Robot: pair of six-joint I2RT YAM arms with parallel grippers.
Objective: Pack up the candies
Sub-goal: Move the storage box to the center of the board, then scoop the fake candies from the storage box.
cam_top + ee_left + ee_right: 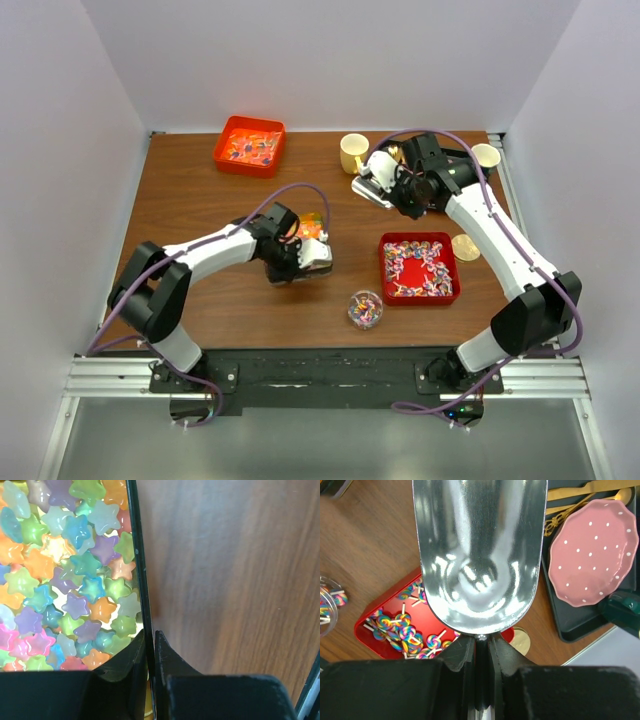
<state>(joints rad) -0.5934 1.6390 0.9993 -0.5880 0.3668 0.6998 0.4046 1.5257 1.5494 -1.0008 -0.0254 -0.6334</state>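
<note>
Packing seemed well under way: left fingers [172, 662] pinched the gummy tray [138, 580] by its wall, right fingers [460, 655] clamped an empty scoop [480, 555]; lollipops [410, 632] lay unscooped.

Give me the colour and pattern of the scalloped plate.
The plate is pink with small white dots; the right wrist view shows it best.

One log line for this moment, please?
left gripper: pinching star candy tray wall | right gripper: holding empty metal scoop | lollipops: in red tray
</note>
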